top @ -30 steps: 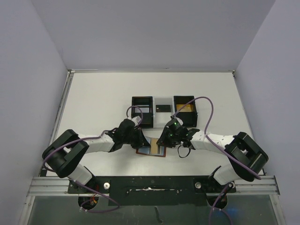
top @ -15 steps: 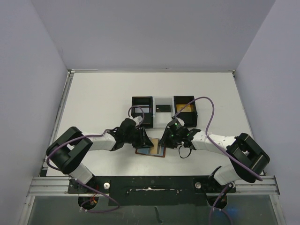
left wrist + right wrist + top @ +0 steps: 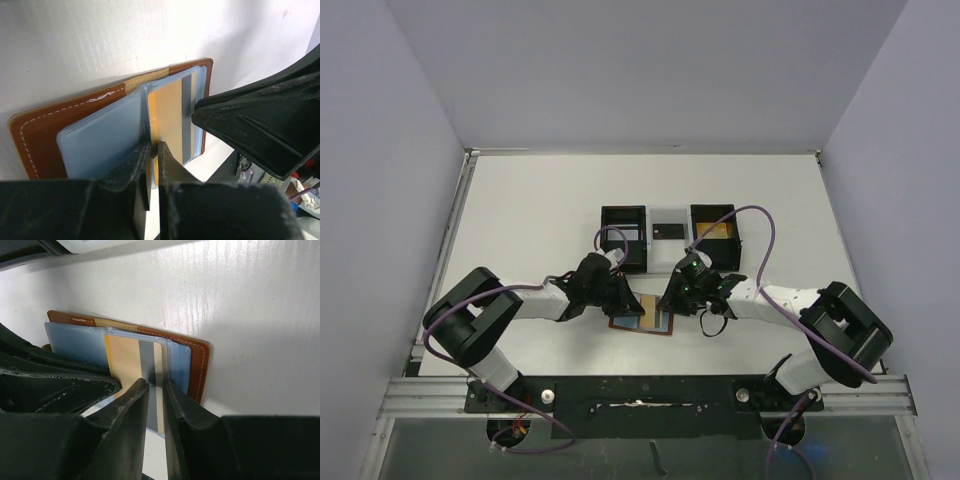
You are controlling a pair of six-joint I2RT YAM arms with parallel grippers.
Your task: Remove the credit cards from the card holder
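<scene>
Surface: white table (image 3: 520,220), plain grey walls (image 3: 650,70) around it.
Wallet: wallet (image 3: 623,323) lies open at lower centre of the top view, between the two grippers, blue pockets facing up.
Card: gold card (image 3: 125,360) with a grey stripe sits in the clear pocket (image 3: 198,90) on the wallet's right half.
Left gripper: left gripper (image 3: 152,150) has its jaws pressed almost together on a thin edge at the seam between the pockets.
Right gripper: right gripper (image 3: 156,387) has its jaws a slit apart, with the tips at the card's stripe. Pinching or only pressing: cannot tell.
Tray: three trays side by side at upper centre, the outer two black, the middle one white.
Tray right: second card (image 3: 716,232), gold.
Tray middle: black card (image 3: 667,230).
Tray left: contents not discernible.
Done (judged): at least two cards are out of the wallet and in the trays.
Left (judged): the card in the pocket has to be drawn out. More cards beneath it: cannot tell.
</scene>
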